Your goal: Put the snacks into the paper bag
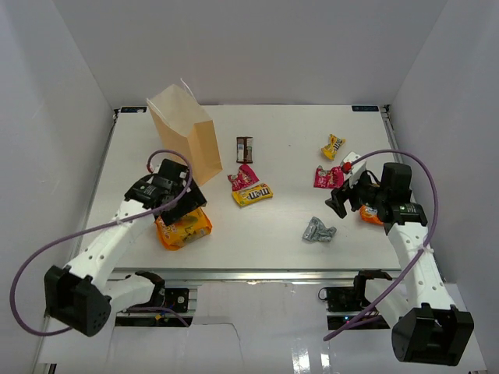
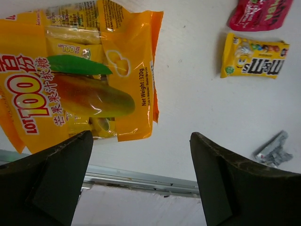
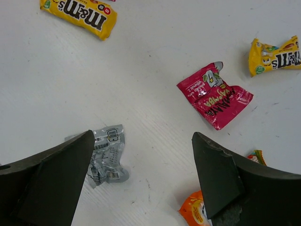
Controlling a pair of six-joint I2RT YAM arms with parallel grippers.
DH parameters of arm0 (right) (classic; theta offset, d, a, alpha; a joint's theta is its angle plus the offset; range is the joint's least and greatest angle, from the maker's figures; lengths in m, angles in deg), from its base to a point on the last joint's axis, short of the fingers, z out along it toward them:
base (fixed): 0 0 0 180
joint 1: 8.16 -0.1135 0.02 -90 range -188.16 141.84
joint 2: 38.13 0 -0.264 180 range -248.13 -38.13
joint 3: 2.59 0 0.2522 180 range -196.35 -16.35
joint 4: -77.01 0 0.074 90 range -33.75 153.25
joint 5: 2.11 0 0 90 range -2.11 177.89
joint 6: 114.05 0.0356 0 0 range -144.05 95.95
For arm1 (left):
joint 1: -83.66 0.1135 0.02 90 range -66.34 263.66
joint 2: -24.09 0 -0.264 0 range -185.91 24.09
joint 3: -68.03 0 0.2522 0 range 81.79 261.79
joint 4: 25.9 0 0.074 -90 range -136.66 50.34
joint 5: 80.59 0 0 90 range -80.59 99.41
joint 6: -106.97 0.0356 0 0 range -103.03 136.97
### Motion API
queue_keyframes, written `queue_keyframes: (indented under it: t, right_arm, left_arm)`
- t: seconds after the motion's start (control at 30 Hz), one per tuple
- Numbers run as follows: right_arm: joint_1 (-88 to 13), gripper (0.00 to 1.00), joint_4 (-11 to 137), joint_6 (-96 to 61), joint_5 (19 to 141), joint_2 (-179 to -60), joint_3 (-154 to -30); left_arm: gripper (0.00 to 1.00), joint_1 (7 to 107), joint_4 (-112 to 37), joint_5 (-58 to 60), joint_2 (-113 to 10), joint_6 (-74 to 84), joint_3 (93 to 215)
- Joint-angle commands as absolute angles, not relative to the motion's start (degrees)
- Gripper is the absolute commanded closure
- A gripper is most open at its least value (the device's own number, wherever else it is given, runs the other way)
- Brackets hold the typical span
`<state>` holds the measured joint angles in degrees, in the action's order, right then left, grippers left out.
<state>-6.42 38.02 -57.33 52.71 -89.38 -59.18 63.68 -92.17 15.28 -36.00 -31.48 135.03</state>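
Observation:
The tan paper bag (image 1: 185,132) stands at the back left. The large orange bag (image 1: 184,227) lies near the front left; it fills the upper left of the left wrist view (image 2: 80,70). My left gripper (image 1: 185,207) is open and empty just over its edge (image 2: 141,179). My right gripper (image 1: 338,202) is open and empty above bare table (image 3: 141,174), between the silver wrapper (image 3: 106,157) and a small orange packet (image 3: 195,209). A red packet (image 3: 214,94) lies ahead of it.
A dark brown bar (image 1: 245,148), a pink packet (image 1: 244,178) and a yellow M&M's packet (image 1: 252,194) lie mid-table. A small yellow packet (image 1: 334,146) lies at the back right. The table's front rail (image 2: 141,176) runs on the near side of the left gripper. White walls enclose the table.

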Motion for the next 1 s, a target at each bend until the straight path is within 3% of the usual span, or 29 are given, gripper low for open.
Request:
queue_keyframes:
  t: [0.0,0.27,0.63,0.73,0.8,0.9,0.97]
  right_arm:
    - [-6.40,0.10,38.73,-59.29,50.18,-90.07,-58.98]
    - [-6.40,0.10,39.61,-59.64,52.12,-92.01,-57.66]
    - [-6.31,0.10,40.40,-59.56,52.38,-92.01,-56.34]
    - [-6.23,0.10,40.40,-59.65,52.55,-91.40,-55.73]
    - [-6.23,0.10,40.66,-59.47,52.56,-91.05,-55.37]
    - [-6.23,0.10,40.75,-59.03,51.94,-90.96,-55.11]
    - [-6.23,0.10,40.75,-58.94,51.76,-91.13,-55.28]
  left_arm:
    - [0.06,58.71,-95.56,26.01,-43.65,-37.96,140.31]
    - [0.08,51.59,-100.82,34.98,-61.14,-41.48,144.37]
    - [0.13,48.16,-100.65,38.07,-77.68,-37.26,149.30]
    - [0.30,47.80,-100.65,37.10,-77.16,-38.66,144.56]
    - [0.48,47.72,-99.60,36.75,-75.58,-39.28,140.52]
    - [0.58,47.45,-98.28,36.13,-72.95,-38.58,138.40]
    - [0.70,46.93,-97.84,36.04,-71.19,-37.70,138.92]
